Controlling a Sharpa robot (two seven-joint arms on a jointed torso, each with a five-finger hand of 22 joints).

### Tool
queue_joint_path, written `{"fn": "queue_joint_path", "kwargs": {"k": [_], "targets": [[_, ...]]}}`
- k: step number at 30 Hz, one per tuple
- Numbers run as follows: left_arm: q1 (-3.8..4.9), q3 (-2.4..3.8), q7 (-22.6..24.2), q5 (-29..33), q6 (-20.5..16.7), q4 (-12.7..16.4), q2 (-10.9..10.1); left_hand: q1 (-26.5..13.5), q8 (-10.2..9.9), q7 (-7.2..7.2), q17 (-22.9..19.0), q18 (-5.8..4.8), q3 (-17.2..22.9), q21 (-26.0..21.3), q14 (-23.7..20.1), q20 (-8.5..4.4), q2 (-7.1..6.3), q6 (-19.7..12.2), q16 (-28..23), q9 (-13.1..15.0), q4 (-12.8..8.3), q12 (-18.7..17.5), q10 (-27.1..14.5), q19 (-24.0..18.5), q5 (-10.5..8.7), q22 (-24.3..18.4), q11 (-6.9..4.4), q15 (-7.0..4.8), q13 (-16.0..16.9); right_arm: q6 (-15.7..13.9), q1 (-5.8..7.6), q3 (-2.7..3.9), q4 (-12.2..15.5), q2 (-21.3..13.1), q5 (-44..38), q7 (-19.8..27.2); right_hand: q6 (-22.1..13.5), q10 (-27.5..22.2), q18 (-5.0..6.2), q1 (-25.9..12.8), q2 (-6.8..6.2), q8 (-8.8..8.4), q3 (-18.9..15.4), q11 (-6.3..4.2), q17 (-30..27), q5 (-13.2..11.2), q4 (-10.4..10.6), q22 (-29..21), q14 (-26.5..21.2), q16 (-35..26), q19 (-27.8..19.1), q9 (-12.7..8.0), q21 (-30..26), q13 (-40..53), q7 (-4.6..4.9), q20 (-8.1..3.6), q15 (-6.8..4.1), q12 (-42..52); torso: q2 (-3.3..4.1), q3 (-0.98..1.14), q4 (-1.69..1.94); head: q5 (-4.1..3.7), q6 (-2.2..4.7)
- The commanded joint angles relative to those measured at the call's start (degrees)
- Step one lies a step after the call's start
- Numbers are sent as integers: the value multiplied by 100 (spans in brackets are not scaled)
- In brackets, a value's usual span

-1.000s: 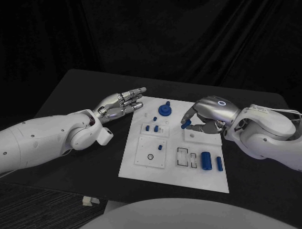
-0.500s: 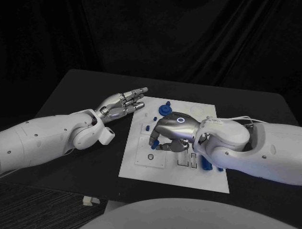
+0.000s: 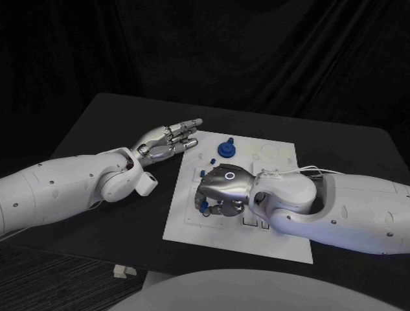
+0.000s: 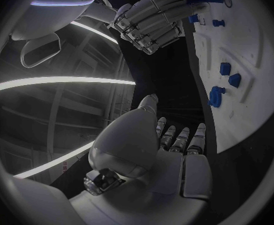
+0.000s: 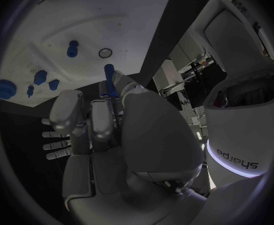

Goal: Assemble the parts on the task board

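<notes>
The left hand [image 3: 168, 140] hovers over the black table [image 3: 102, 129], just off the left edge of the task board [image 3: 191, 230]. Its palm is turned sideways, its fingers [image 3: 188, 124] are stretched out side by side, and it holds nothing. The white task board lies in the middle of the table. A round blue part [image 3: 225, 149] stands near the board's far edge, and small blue pegs [image 5: 46, 80] sit in the board's recesses. The right hand [image 3: 221, 191] hangs low over the left half of the board, back of the hand up. In the right wrist view its fingers [image 5: 112, 92] pinch a slim blue peg [image 5: 109, 74], whose tip points at the board near a small ring-shaped hole [image 5: 105, 52]. Another blue peg [image 5: 72, 48] stands just beside that hole.
</notes>
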Motion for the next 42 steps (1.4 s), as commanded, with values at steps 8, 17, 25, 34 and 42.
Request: {"fn": "queue_joint_path", "kwargs": {"k": [8,17,25,34,42], "targets": [[-6,5,96,37,75,-9,28,27,17,39,-8,-86,13,6,-23,-3,58,-23,-9,4,-27,-5,0,-3,32,-1,18,-9,3,247,-49,3,-90,41,-447,-159,39,351,-72,-16,-55,-41,4,-286,-10,22,-39,848,143,-31,27,-1,39,19,0,-13,-47,25,2,-14,36,-42,-1],[-6,5,86,37,88,-10,32,27,17,39,-8,-86,13,6,-23,-3,58,-23,-9,4,-27,-5,0,-3,32,-1,18,-9,3,293,-85,2,-149,48,-466,-174,39,361,-73,-12,-57,-47,8,-288,-15,28,-50,850,142,-34,27,-2,49,22,0,-15,-50,25,-3,-15,27,-26,-1],[-6,5,71,37,96,-8,30,30,18,42,-8,-91,22,7,-21,-3,63,-16,-8,5,-35,-6,-1,-1,36,-1,18,-6,2,349,-108,2,-158,38,-468,-189,41,369,-71,-11,-60,-53,13,-289,-30,40,-60,847,139,-43,23,-3,41,23,1,-17,-51,22,-1,-11,29,-30,-1],[-7,5,56,37,90,9,13,32,20,54,-8,-96,30,5,-22,-2,67,-9,-8,6,-43,-7,-2,-4,38,-10,13,-2,2,374,-132,2,-139,37,-468,-209,41,376,-68,-20,-64,-57,12,-288,-52,38,-61,843,133,-59,16,-3,23,25,3,-18,-51,21,-4,-13,28,-13,-1],[-7,5,47,37,93,10,14,33,25,76,-7,-103,40,6,-21,-2,70,18,-8,10,-54,-5,-2,0,41,-7,4,4,3,426,-164,2,-128,38,-341,-233,43,381,-64,-27,-66,-60,12,-288,-76,35,-63,836,126,-78,6,-2,-3,27,3,-18,-50,20,-2,-13,31,-5,-1]]}}
